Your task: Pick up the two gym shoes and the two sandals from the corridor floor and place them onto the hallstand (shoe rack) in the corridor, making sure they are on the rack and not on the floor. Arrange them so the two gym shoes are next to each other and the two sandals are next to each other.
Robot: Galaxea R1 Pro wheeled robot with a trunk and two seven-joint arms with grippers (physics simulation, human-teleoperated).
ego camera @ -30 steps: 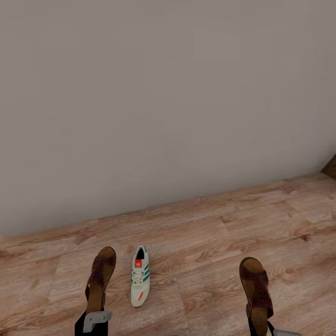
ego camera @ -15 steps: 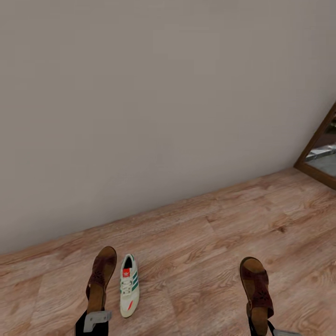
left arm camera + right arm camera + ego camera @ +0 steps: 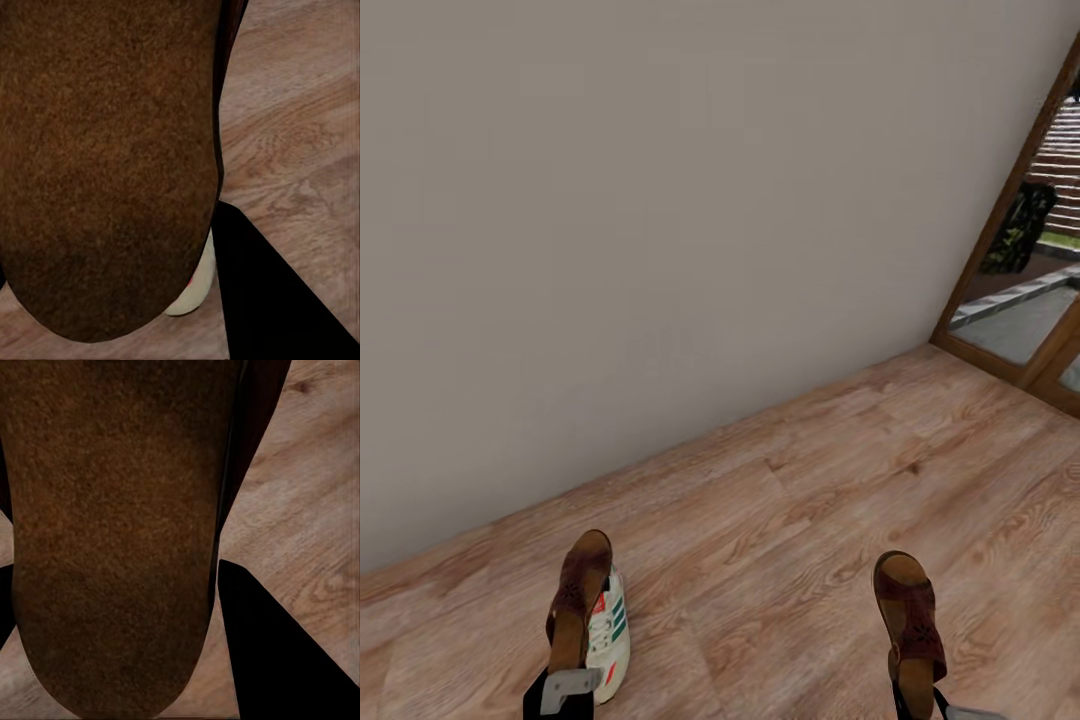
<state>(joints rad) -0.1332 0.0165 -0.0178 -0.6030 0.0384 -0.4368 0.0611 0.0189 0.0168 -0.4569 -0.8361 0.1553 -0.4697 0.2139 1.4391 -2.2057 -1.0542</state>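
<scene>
Two sandals are carried, one clamped at the heel in the left gripper (image 3: 567, 688) and one likewise in the right gripper (image 3: 916, 700), toes pointed ahead toward the wall (image 3: 660, 250). One gym shoe (image 3: 607, 640) lies on the floor (image 3: 790, 560), just right of the left sandal (image 3: 577, 600) and partly hidden beneath it, its long axis parallel; the right sandal (image 3: 908, 615) is well apart. No rack is seen, so turning is judged needed
</scene>
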